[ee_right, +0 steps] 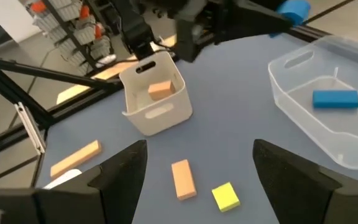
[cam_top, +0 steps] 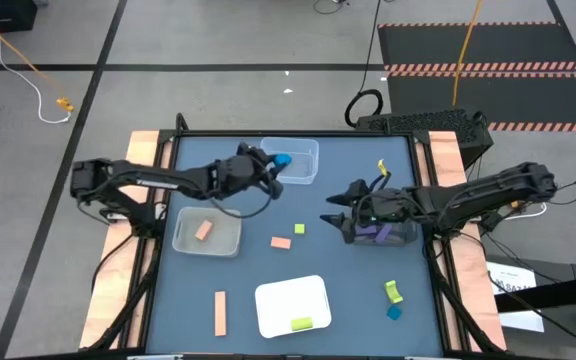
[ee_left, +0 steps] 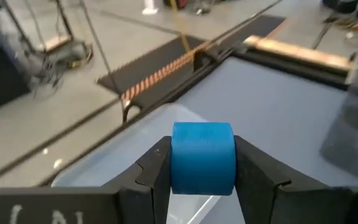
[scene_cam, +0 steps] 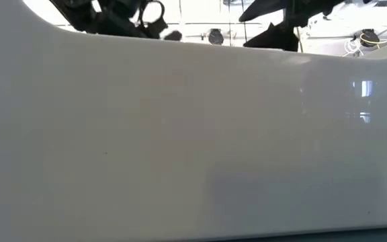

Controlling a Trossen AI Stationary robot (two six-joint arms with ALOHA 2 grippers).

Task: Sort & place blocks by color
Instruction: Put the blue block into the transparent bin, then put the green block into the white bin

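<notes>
Left gripper (cam_top: 276,166) holds a blue block (ee_left: 202,157) clamped between both fingers, over the clear bin (cam_top: 311,152). The block is short and rounded; its long axis cannot be told. A blue bar (ee_right: 335,99) lies flat inside that bin, long axis along the bin's floor. Right gripper (cam_top: 336,208), fingers spread wide and holding nothing, hovers near the clear bin, beside another clear bin (cam_top: 405,236) holding purple blocks (cam_top: 372,232).

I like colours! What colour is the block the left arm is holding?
Blue. The block shows best in the left wrist view, pinched between the left gripper's fingers.
</notes>
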